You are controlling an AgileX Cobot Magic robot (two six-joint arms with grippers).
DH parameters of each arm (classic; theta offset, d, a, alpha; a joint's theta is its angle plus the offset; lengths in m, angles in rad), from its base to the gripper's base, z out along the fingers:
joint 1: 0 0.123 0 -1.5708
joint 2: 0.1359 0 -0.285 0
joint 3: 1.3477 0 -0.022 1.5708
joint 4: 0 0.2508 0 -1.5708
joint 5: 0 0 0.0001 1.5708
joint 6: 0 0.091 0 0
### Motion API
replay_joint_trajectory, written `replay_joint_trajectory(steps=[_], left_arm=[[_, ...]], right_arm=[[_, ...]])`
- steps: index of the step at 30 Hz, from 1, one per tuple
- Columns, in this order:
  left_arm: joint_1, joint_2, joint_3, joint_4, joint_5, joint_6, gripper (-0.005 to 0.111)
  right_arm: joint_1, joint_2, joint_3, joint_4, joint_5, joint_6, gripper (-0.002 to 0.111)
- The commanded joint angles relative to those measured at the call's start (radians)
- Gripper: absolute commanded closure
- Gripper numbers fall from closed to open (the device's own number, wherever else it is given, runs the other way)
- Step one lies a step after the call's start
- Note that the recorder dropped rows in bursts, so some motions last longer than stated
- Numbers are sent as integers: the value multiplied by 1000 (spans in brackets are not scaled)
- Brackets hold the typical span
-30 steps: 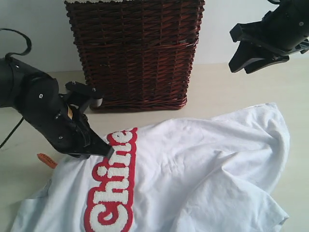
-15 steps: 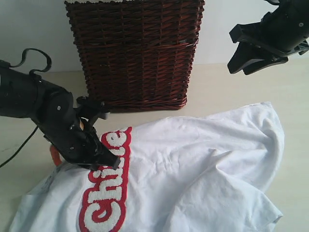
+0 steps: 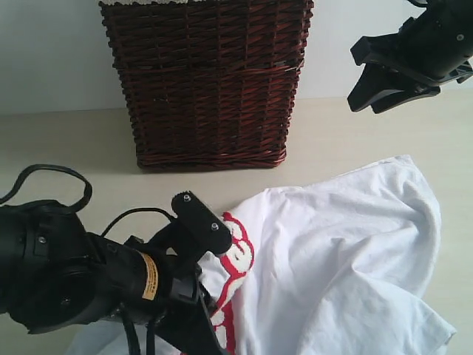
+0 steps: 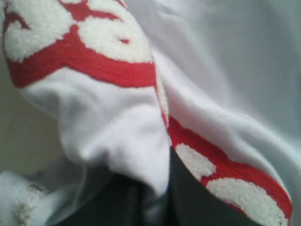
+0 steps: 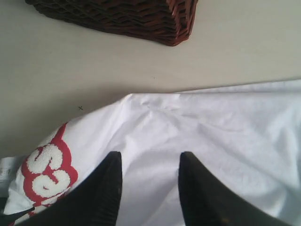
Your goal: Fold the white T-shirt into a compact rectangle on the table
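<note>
**Shirt crumpled at lower right, its lettered edge pinched**

At 7 o'clock the left gripper [image 4: 160, 207] has its jaws closed on a fold of the shirt [image 3: 340, 251], beside the red lettering [image 3: 238, 255]. The shirt lies crumpled from 6 to 3 o'clock, its long axis running 7 to 2. Open table [image 3: 66, 140] shows at 9 to 10. The basket [image 3: 211, 81] stands at 12 against a white wall [image 3: 44, 52], apart from the shirt. At 2 o'clock the right gripper [image 5: 149, 160] hangs with its jaws apart, holding nothing.
</note>
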Motion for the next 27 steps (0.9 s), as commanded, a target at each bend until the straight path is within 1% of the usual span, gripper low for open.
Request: replay_joint_trajectory(steps=[1, 2, 5, 8, 12, 14, 16, 19, 20, 22, 24, 27], left_arm=[[0, -19, 10, 65, 0, -16, 107], [-4, -19, 10, 79, 23, -16, 107], [-42, -19, 10, 116, 128, -1, 107], [-89, -19, 10, 116, 147, -1, 107], [-174, -21, 10, 111, 168, 1, 107], [-200, -21, 10, 113, 198, 7, 104], [-199, -21, 10, 113, 212, 7, 95], [-188, -21, 10, 117, 220, 7, 72], [-188, -21, 10, 117, 220, 7, 63], [-188, -23, 8, 146, 237, 7, 47], [-188, -34, -6, 177, 280, -21, 37], [-188, -78, -25, 238, 330, -91, 32]], right_arm=[[1, -7, 3, 7, 3, -11, 68], [1, -7, 3, 7, 3, -11, 68], [1, -7, 3, 7, -7, -11, 68], [1, -7, 3, 7, -10, -12, 68], [1, -7, 3, 7, -1, -16, 68], [1, -7, 3, 7, -2, -16, 68], [1, -7, 3, 7, -2, -16, 68], [1, -7, 3, 7, -2, -16, 68], [1, -7, 3, 7, -2, -18, 68], [1, -7, 3, 7, -1, -17, 68], [1, -7, 3, 7, -1, -17, 68], [1, -7, 3, 7, -1, -17, 68]])
